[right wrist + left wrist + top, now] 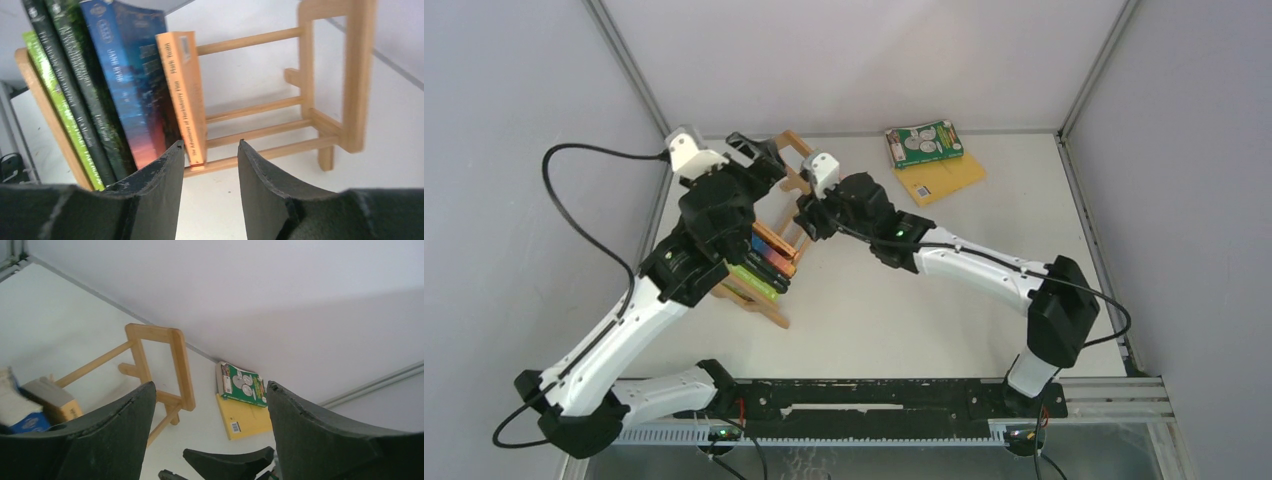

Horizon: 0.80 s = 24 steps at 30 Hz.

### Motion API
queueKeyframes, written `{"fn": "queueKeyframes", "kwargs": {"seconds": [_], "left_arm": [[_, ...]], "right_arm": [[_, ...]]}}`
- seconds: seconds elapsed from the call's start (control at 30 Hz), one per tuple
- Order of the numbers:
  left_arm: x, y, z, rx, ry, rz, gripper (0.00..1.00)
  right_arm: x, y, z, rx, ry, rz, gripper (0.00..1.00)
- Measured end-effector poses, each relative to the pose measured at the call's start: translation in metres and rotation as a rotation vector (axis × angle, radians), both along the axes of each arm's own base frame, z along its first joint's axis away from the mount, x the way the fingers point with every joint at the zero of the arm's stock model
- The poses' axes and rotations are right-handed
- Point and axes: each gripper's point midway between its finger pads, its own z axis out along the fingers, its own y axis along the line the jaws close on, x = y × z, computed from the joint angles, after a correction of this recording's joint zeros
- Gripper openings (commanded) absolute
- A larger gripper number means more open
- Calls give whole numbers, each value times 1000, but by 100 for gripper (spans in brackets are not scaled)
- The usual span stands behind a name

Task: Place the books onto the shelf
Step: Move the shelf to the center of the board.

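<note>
The light-wood shelf [796, 152] lies diagonally at the table's left. Several books stand in it, leaning: lime-green [52, 95], two dark ones [80, 85], blue [130, 75] and orange [182, 90]. A green book with white circles [924, 143] lies on a yellow book [946, 178] at the back of the table. My left gripper [759, 160] hangs open above the shelf's far end, holding nothing [211, 387]. My right gripper [807, 220] is open and empty, just in front of the orange book's spine [211, 145].
The shelf's bare slats [260, 132] run from the orange book to the frame end [357, 75]. Grey walls close off the left, back and right. The right gripper's finger [230, 464] shows low in the left wrist view.
</note>
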Motion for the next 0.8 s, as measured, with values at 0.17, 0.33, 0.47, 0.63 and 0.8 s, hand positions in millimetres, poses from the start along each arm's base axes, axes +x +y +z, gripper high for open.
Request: {"fn": "queueKeyframes", "kwargs": {"seconds": [0.17,0.33,0.47,0.63,0.8], "left_arm": [[26,-36,8,42,16,-65,87],[63,-90,1,104,54,-168,89],[103,-145,-22,158,118,-280,89],[156,-206,-73,188,216,-399,89],[195,-243,-147,150,343,-465,88]], "right_arm": [[25,-40,17,50,-1,-116,51],[69,-98,27,102,17,-295,51],[107,-148,22,126,51,-438,51],[149,-213,7,160,111,-609,51],[187,-261,-39,157,222,-733,52]]}}
